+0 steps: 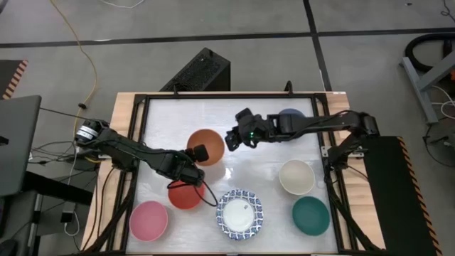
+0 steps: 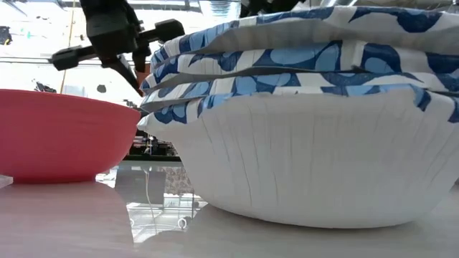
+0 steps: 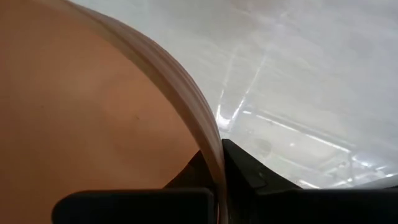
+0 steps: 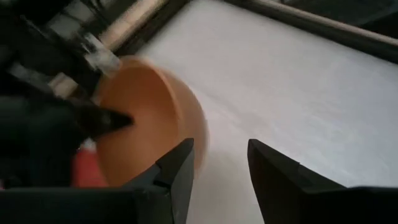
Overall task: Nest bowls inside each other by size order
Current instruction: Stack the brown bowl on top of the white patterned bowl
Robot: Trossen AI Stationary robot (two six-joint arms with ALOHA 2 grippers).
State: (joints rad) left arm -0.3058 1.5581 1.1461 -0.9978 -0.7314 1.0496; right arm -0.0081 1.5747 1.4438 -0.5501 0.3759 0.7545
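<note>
High view: the left gripper [image 1: 200,152] has its fingers clamped on the rim of the orange bowl [image 1: 206,142], which sits near the middle of the table [image 1: 170,114], just above the red bowl [image 1: 185,195]. The right gripper [image 1: 232,139] stands just beside the orange bowl's other side, fingers apart. If both arms act on this bowl together, they may collide or pull it out of the left grip.

Low view: the white bowls [image 2: 323,143] are stacked already, close to the red bowl; a low carry could knock them.

Left wrist view: the fingers [image 3: 249,177] pinch only the thin rim of the orange bowl, one inside and one outside. Such an edge hold may let the bowl swing or slip.

Right wrist view: the right fingers [image 4: 180,165] are open near the tilted orange bowl, nothing between them. Closing too early would miss the rim.
</note>
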